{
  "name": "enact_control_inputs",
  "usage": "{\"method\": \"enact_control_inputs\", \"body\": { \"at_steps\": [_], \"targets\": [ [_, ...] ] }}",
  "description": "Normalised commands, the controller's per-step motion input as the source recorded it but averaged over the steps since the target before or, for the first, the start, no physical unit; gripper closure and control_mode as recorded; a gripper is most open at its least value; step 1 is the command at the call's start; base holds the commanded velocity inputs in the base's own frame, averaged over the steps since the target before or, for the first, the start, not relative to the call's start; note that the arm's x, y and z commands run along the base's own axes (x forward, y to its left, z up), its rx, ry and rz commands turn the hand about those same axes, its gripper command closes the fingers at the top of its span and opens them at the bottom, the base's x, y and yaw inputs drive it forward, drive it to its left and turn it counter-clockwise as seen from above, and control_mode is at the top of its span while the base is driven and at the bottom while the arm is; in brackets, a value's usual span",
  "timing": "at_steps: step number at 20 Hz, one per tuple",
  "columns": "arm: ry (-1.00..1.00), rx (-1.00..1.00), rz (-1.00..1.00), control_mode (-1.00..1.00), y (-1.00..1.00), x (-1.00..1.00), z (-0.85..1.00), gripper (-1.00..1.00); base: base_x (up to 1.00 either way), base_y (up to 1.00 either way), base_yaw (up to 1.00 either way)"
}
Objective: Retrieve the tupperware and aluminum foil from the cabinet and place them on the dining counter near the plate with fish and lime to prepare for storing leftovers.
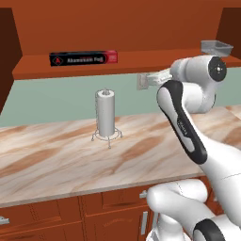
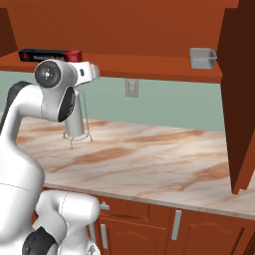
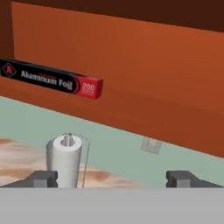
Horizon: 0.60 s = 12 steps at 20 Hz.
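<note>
Two risks we see: gripper point(image 3: 112, 178), jaws wide apart & empty, could clip the paper-towel roll point(image 3: 64, 159) or shove the aluminum foil point(image 3: 51, 79) deeper into the cabinet point(image 3: 144, 74).

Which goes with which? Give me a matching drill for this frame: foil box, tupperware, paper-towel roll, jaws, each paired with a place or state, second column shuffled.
Column 1:
1. aluminum foil
2. tupperware
3. paper-towel roll
4. gripper jaws

Column 2:
A. upright in a wire stand on the marbled worktop
B. wide apart, holding nothing
C. lying flat at the left end of the cabinet shelf
D. at the right end of the cabinet shelf

Pairs: 1-C, 2-D, 3-A, 4-B
</note>
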Motion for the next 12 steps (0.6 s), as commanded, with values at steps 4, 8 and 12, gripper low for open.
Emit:
{"method": "enact_control_inputs", "body": {
  "at_steps": [4, 8, 12],
  "targets": [
    [-0.05, 0.00, 0.06, -1.00, 0.20, 0.17, 0.51, -1.00, 0.00, 0.00, 0.00],
    [0.12, 0.02, 0.03, -1.00, 0.18, 0.28, 0.41, -1.00, 0.00, 0.00, 0.00],
    [0.24, 0.01, 0.04, -1.00, 0.17, 0.33, 0.25, -1.00, 0.00, 0.00, 0.00]
  ]
}}
